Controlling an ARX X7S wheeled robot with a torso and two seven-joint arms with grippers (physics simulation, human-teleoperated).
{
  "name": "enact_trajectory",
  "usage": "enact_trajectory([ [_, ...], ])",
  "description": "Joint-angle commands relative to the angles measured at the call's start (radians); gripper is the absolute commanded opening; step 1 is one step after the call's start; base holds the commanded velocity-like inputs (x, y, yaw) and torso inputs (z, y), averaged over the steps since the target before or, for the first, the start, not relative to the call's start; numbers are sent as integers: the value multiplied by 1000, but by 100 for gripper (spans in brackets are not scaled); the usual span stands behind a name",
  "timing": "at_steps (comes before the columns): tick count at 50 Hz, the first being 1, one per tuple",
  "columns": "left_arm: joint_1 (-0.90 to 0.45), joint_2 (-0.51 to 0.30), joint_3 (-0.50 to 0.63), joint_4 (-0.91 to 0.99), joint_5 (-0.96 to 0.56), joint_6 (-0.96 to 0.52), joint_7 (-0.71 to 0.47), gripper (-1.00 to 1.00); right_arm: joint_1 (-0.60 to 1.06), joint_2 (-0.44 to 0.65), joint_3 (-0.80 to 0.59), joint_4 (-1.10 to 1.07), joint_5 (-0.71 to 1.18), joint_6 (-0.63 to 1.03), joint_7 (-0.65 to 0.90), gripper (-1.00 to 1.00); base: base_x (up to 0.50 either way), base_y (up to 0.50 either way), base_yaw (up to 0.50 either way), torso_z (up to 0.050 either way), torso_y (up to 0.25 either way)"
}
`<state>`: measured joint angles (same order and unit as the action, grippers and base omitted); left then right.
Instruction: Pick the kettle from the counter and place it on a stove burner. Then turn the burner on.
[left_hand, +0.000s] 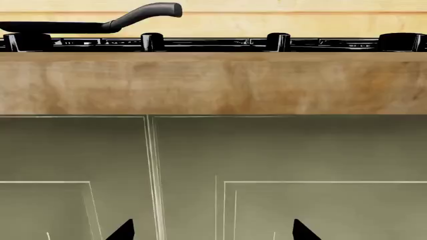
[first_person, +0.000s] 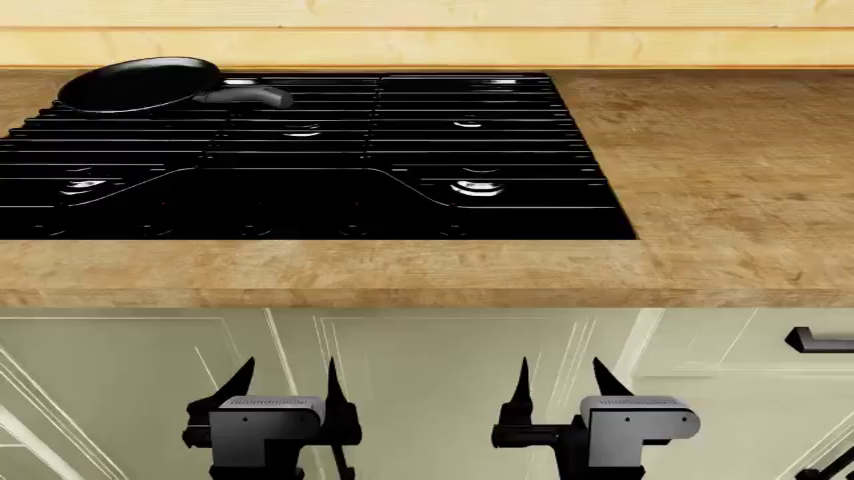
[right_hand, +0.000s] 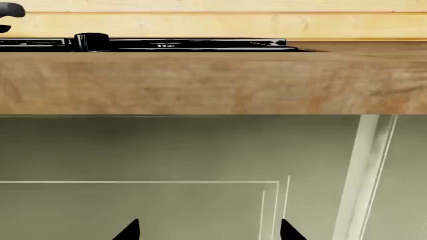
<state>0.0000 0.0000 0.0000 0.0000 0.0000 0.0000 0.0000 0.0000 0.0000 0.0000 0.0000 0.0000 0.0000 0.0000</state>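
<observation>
The blue kettle is out of view in every frame. The black stove (first_person: 307, 160) is set in the wood counter (first_person: 694, 160); its edge also shows in the left wrist view (left_hand: 213, 44) and right wrist view (right_hand: 180, 44). A burner (first_person: 475, 188) glints under the grate at front right, others sit further left and back. My left gripper (first_person: 284, 385) and right gripper (first_person: 558, 385) are both open and empty, below the counter's front edge (first_person: 400, 296), facing the pale green cabinet fronts (left_hand: 267, 150). Only the fingertips (left_hand: 123, 230) show in the left wrist view, and the fingertips (right_hand: 130, 231) in the right wrist view.
A black frying pan (first_person: 140, 85) rests on the stove's back left, handle pointing right; it also shows in the left wrist view (left_hand: 80, 25). A dark drawer handle (first_person: 817, 342) is at the right. A light wood backsplash (first_person: 427, 40) runs behind the counter.
</observation>
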Motion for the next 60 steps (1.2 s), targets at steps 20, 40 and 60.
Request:
enact_trajectory([
  [20, -7, -59, 69, 2, -71, -13, -84, 100, 5, 60, -74, 7, 50, 14, 78, 100, 0, 275, 0, 0, 0],
  [40, -10, -84, 98, 2, -98, -15, -112, 100, 11, 83, -101, 11, 82, 10, 105, 100, 0, 500, 0, 0, 0],
  [60, -15, -103, 121, 0, -120, -14, -142, 100, 15, 104, -125, 14, 103, 7, 132, 100, 0, 500, 0, 0, 0],
])
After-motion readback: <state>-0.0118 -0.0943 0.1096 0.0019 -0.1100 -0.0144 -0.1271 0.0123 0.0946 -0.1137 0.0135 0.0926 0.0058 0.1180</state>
